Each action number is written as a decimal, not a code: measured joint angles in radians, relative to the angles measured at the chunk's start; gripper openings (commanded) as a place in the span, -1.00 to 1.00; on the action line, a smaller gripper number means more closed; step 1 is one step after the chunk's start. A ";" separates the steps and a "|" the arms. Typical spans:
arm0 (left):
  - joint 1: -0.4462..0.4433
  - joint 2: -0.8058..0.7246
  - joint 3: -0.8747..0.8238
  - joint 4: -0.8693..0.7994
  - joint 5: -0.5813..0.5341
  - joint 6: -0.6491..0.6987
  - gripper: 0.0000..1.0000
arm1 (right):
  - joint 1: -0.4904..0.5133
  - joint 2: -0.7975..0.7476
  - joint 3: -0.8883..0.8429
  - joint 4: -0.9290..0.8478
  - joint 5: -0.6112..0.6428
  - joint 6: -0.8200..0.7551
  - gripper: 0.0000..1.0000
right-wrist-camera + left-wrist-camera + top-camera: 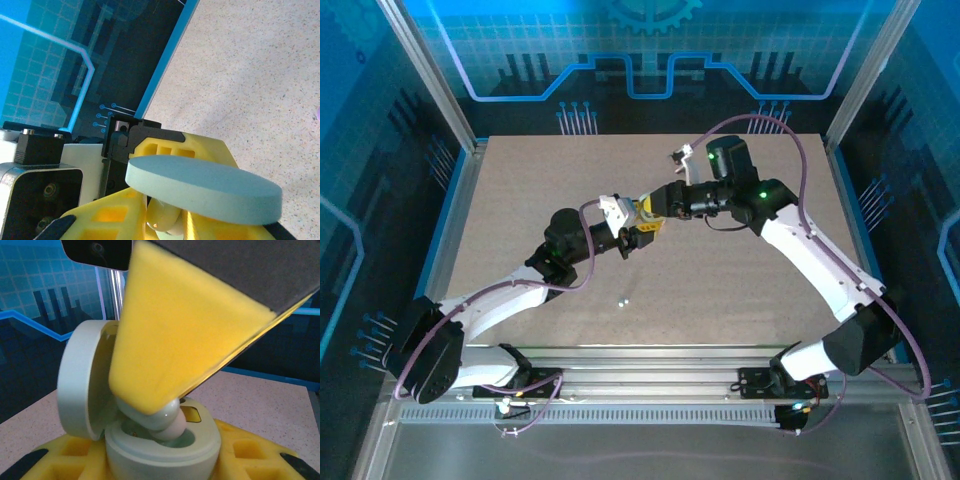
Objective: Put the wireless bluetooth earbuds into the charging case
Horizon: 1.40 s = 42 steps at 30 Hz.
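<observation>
Insertion step, seemingly: left pincer grasps the open charging case, lower centre. Right pincer lowers 1 earbud into it; clenched or released, I cannot tell. Next: press it home, then release.

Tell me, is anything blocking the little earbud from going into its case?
Nothing visible is. The lid is swung open to the side, and the earbud sits right at the mouth of a socket in the charging case, touching it.
</observation>
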 measured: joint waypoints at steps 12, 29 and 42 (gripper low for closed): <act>0.000 0.000 -0.002 -0.002 0.000 0.000 -0.29 | 0.007 0.012 0.022 -0.027 0.007 -0.018 -0.40; -0.004 0.000 -0.006 0.000 0.000 0.000 -0.29 | 0.013 0.012 0.045 -0.086 0.039 -0.040 -0.36; -0.004 0.000 -0.006 0.004 0.000 0.000 -0.30 | 0.014 0.012 0.048 -0.088 0.026 -0.029 -0.37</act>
